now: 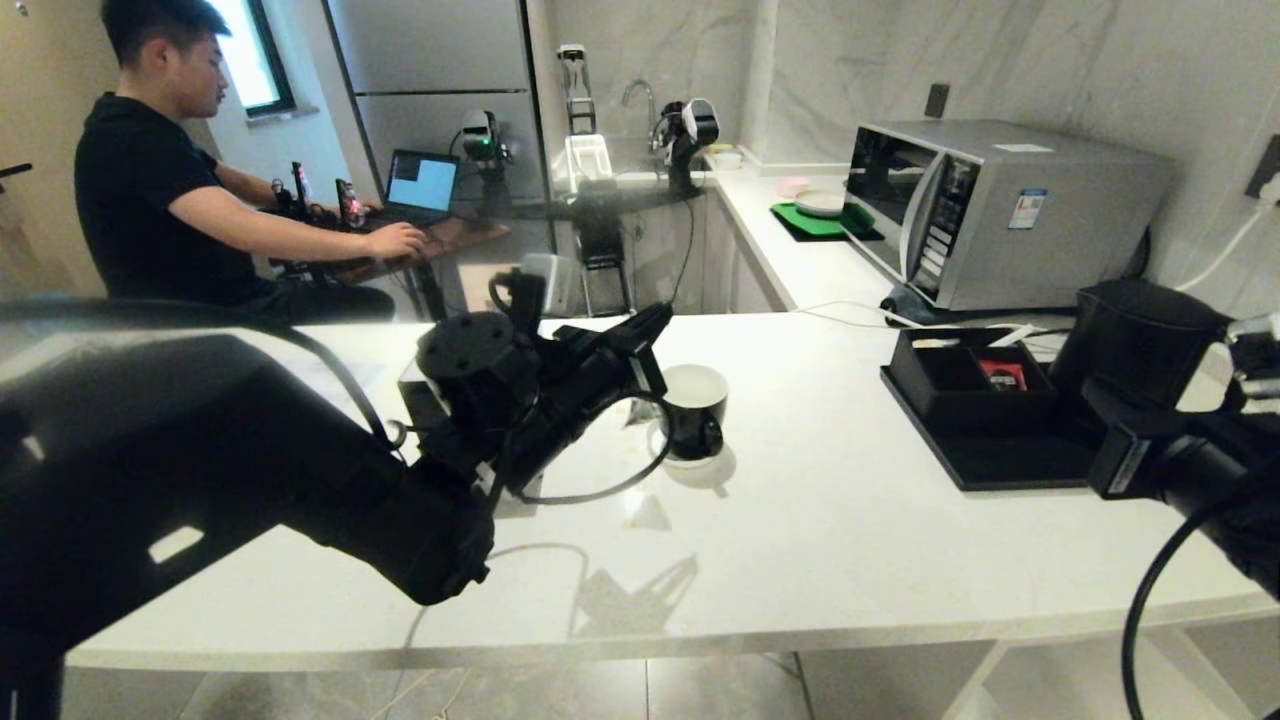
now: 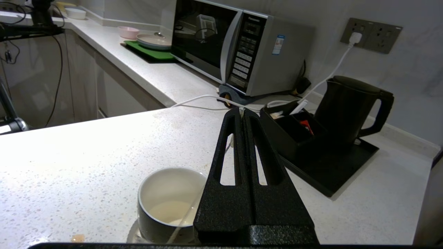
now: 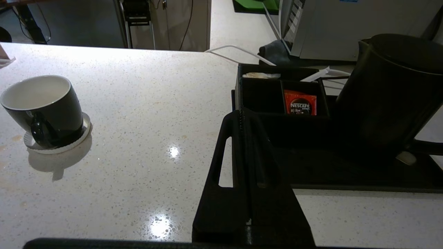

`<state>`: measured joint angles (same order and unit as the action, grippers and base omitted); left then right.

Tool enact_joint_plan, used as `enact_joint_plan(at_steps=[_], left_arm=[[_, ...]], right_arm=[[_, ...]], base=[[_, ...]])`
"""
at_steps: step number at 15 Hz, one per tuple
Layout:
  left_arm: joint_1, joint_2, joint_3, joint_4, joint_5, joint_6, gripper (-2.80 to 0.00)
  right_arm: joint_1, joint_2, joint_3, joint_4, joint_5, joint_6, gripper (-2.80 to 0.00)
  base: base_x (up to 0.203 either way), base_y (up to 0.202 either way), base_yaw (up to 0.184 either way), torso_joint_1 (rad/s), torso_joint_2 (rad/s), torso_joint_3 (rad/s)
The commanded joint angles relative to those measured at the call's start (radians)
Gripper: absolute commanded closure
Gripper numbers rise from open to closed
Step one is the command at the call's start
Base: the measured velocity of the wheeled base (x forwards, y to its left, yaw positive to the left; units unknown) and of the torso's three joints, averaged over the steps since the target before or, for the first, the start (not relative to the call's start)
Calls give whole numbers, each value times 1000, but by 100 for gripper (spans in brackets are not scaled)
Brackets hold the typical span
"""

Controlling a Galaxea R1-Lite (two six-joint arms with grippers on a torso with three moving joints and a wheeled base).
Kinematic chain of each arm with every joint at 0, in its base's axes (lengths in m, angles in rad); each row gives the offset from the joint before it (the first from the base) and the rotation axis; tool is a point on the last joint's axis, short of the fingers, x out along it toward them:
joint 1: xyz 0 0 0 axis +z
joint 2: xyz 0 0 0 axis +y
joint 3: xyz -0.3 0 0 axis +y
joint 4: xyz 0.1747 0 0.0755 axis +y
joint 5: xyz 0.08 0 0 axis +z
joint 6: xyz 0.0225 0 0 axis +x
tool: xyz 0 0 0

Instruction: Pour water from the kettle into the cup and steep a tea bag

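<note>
The cup (image 1: 695,410) is taken as the landmark: it stands upright on a small white coaster (image 3: 59,147) on the white worktop (image 1: 800,560), its white inside open and its handle turned toward the robot. In the left wrist view a little pale liquid is seen at the bottom of the cup (image 2: 171,204), and a thin white line runs up across its near rim; this is the string of a tea bag.

The left gripper (image 1: 655,325) is held just beside the cup, on its left and slightly above the rim, with its fingers (image 2: 242,145) pressed together and the tea bag's string held between them.

Well to the right of the cup, a black tray (image 1: 990,465) lies on the worktop. On it, the kettle (image 1: 1135,340) stands upright with its lid closed. A black compartment box (image 1: 960,385) sits on the tray on the side nearer the cup, and a red packet (image 3: 300,102) is seen in one of its compartments.

The right gripper (image 3: 244,116) is held before the tray, far from the cup, clenched and empty.

Behind the tray a microwave (image 1: 990,210) stands. Beyond the cup, a person (image 1: 170,170) is seated at a laptop (image 1: 420,185).
</note>
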<state>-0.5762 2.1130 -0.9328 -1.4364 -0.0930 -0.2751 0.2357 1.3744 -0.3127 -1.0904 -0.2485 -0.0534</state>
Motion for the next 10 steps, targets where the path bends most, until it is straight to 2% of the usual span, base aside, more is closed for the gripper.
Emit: enact_joint_plan(at_steps=[1,6,10], left_arm=[[-1,-2,0,-9,3,-3,0],[-3,-1,-9,-5,-7,-1,0],[-21,-5,-10,-4,-8,3,0]], right_arm=[[2,-34,15,-6,-2,-2,0],[4,-123,101,-6,-1,-4,0],[2,-271,192,11,39,1,0]], base=[[0,0,0,0,0,0],[0,0,0,0,0,0],[0,0,0,0,0,0]])
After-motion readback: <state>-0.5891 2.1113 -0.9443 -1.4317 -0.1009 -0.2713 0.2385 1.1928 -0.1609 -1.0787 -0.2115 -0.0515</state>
